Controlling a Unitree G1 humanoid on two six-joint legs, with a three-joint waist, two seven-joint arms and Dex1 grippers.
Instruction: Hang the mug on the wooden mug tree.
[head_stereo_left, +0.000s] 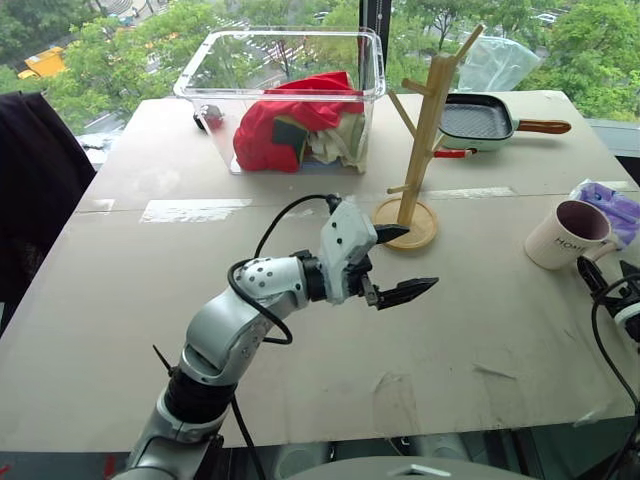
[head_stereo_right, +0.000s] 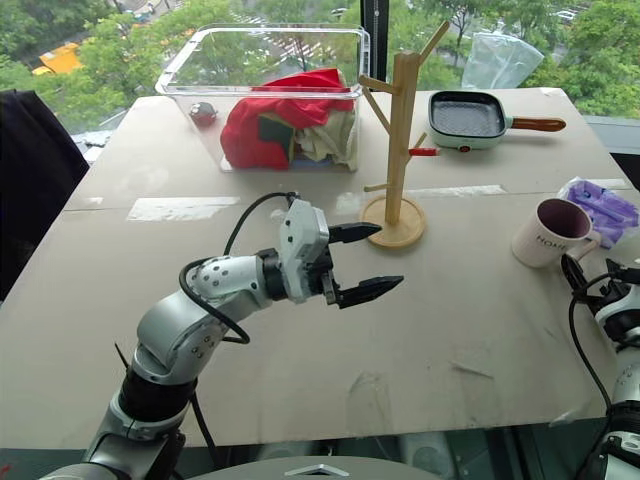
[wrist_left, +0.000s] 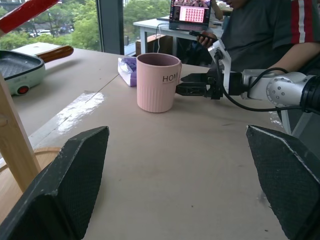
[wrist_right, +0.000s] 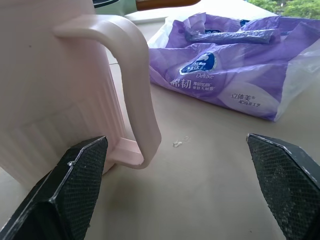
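The mug (head_stereo_left: 566, 233) is standing upright on the table (head_stereo_left: 200, 300) at about 3 o'clock, well apart from the wooden mug tree (head_stereo_left: 422, 140), which is rising near 1 o'clock beside the clear bin (head_stereo_left: 290, 60) of red cloth. The right gripper (wrist_left: 192, 84) is sitting just beside the mug's handle (wrist_right: 135, 85), its 2 fingers spread wide and gripping nothing. A purple packet (wrist_right: 235, 70) is lying just past the mug. The left gripper (head_stereo_left: 398, 263) is hovering near the table's centre, its 2 fingers apart and empty, pointing toward the mug.
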